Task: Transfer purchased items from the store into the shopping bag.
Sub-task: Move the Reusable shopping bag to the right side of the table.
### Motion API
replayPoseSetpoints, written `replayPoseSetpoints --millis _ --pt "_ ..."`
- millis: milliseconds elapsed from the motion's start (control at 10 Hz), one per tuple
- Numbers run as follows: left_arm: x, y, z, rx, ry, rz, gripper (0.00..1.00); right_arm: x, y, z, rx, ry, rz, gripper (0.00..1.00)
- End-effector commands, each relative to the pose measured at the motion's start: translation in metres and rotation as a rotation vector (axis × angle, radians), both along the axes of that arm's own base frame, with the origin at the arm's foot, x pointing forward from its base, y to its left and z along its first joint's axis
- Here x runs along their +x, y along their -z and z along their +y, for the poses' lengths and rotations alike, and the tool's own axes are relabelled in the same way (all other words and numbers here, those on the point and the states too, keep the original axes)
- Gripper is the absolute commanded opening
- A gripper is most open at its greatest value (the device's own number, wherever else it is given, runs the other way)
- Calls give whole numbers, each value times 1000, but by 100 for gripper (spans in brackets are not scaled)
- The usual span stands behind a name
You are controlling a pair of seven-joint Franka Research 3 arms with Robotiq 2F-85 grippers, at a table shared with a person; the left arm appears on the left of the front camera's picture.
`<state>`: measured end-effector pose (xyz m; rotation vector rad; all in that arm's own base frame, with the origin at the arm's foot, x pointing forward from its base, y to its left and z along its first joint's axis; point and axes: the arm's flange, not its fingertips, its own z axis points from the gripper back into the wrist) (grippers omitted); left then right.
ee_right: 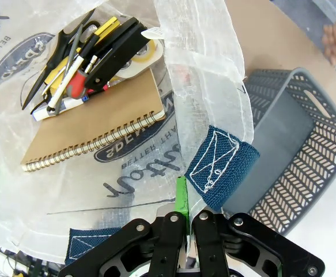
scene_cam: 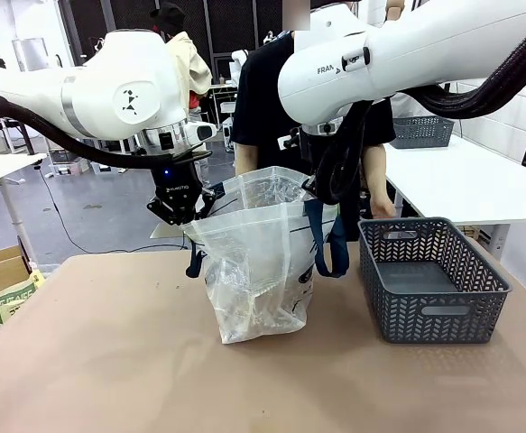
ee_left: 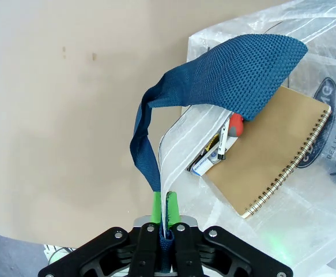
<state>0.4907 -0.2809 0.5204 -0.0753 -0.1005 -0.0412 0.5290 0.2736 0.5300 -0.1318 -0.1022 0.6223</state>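
The shopping bag (scene_cam: 258, 262) stands at centre frame with a spiral notebook (ee_right: 93, 124) and pens (ee_right: 67, 86) lying inside, and the basket (scene_cam: 434, 280) at right looks empty. The left gripper (ee_left: 164, 209) and the right gripper (ee_right: 186, 203) each pinch tight on opposite rim edges beside the blue straps (ee_left: 231, 69), apparently to hold its mouth spread.

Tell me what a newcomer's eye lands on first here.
The translucent whitish plastic tote with navy straps stands mid-table. Its mouth is stretched open between the left tool and the right tool, each shut on the rim. Inside lie a tan spiral notebook and a heap of pens and scissors; the dark grey lattice plastic basket to its right holds nothing visible.
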Motion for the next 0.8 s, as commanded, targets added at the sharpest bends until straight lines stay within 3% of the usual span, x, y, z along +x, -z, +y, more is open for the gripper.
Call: replayPoseSetpoints --millis 0,700 --pt "0 0 1 2 -2 1 0 -1 1 -1 -2 5 3 0" --pt "0 0 1 2 -2 1 0 -1 1 -1 -2 5 3 0"
